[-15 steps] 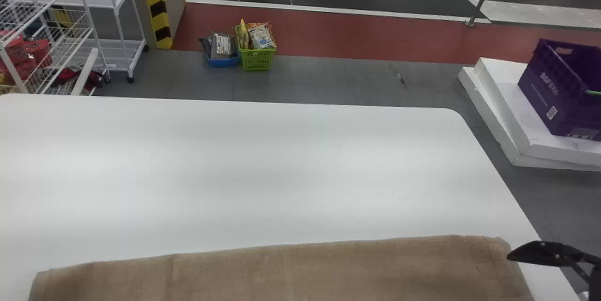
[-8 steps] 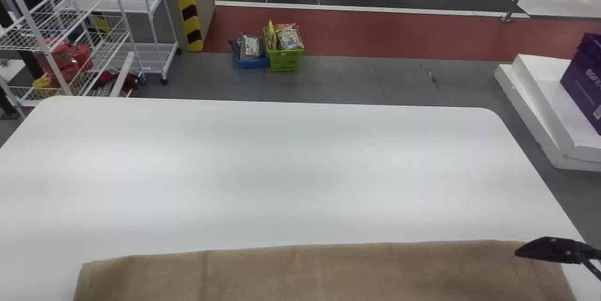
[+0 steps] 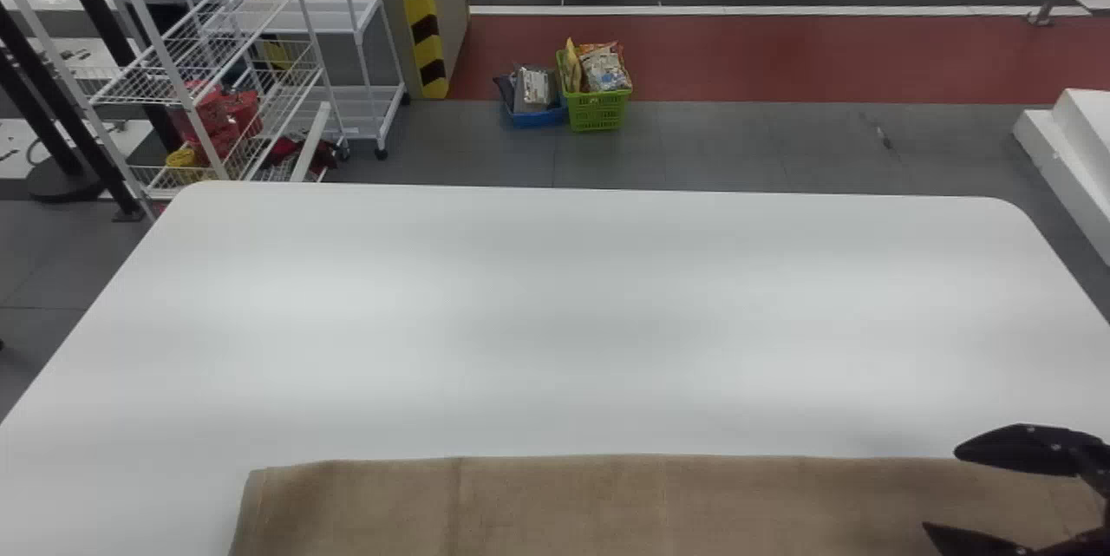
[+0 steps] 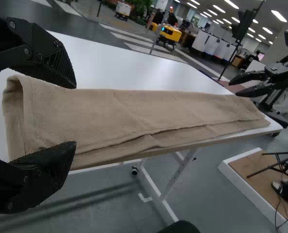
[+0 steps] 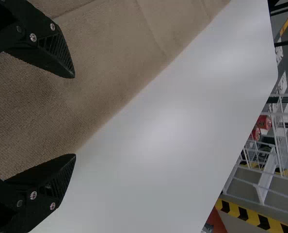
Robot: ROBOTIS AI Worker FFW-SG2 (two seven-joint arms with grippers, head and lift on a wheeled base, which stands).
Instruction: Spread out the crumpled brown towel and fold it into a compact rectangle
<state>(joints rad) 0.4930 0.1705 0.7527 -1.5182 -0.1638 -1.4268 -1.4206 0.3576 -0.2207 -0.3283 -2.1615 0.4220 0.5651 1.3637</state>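
Right claw: black, two flat fingers spread wide, held over the right end of the towel; whether it touches the cloth I cannot tell.
Left claw: black, two flat fingers also wide apart, at the towel's left end, with nothing gripped.
Brown towel: a long, flat strip of woven cloth, laid along the robot's side of the surface, its length running left to right; it is already spread and folded lengthwise.
Towel layers: stacked edges show along the long side in the left wrist view, with a rounded fold at the left end and faint creases across the top.
Surface: white, smooth, round-cornered table under the towel.
Floor beyond: grey tiles, then a dark red strip.
Baskets: a green plastic one with packets inside, just beside a low blue one.
Rack: white wire shelving past the surface's far left corner, red items on it.
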